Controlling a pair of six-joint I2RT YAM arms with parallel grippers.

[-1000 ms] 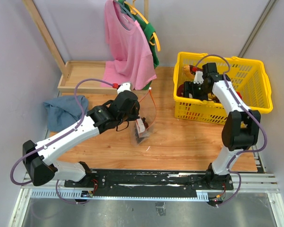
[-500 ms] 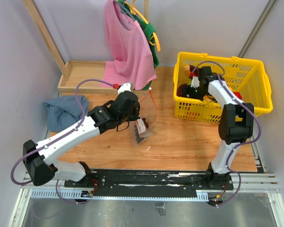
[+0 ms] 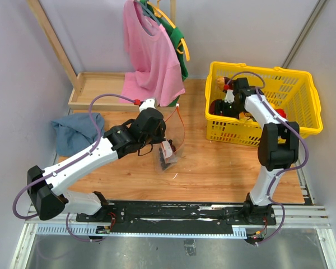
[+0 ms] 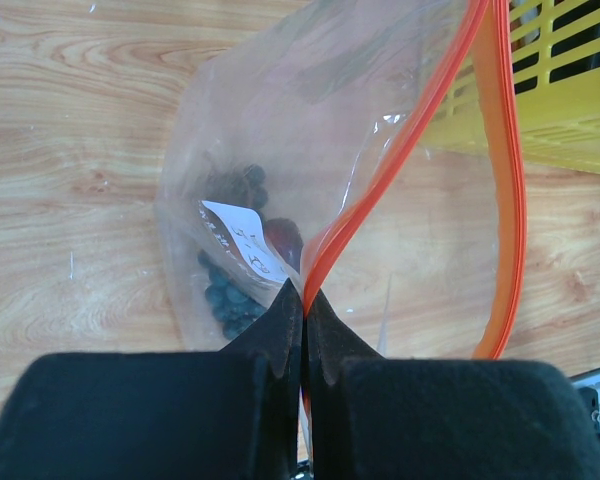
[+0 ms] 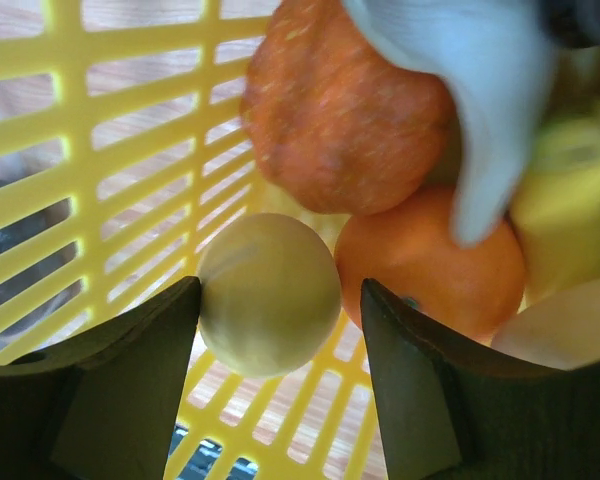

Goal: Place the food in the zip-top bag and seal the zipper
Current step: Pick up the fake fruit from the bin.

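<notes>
The clear zip-top bag (image 3: 171, 147) hangs mid-table with its mouth open; in the left wrist view (image 4: 280, 180) it holds dark berries and a white label. My left gripper (image 3: 163, 138) is shut on the bag's red zipper (image 4: 380, 180) at the near rim, fingertips (image 4: 283, 312) pinched together. My right gripper (image 3: 227, 103) is down inside the yellow basket (image 3: 302, 120), open. In the right wrist view a pale yellow ball-shaped food (image 5: 268, 290) lies between its open fingers (image 5: 130, 350), touching the left one. An orange (image 5: 430, 265) and a larger orange fruit (image 5: 340, 120) lie beside it.
A pink shirt (image 3: 151, 56) hangs at the back over a wooden tray (image 3: 95, 89). A blue cloth (image 3: 73, 131) lies at the left. The basket wall (image 5: 110, 130) is close on the right gripper's left. Bare wood lies in front of the bag.
My right gripper has dropped lower and slightly left into the basket. The left arm and the bag have not moved.
</notes>
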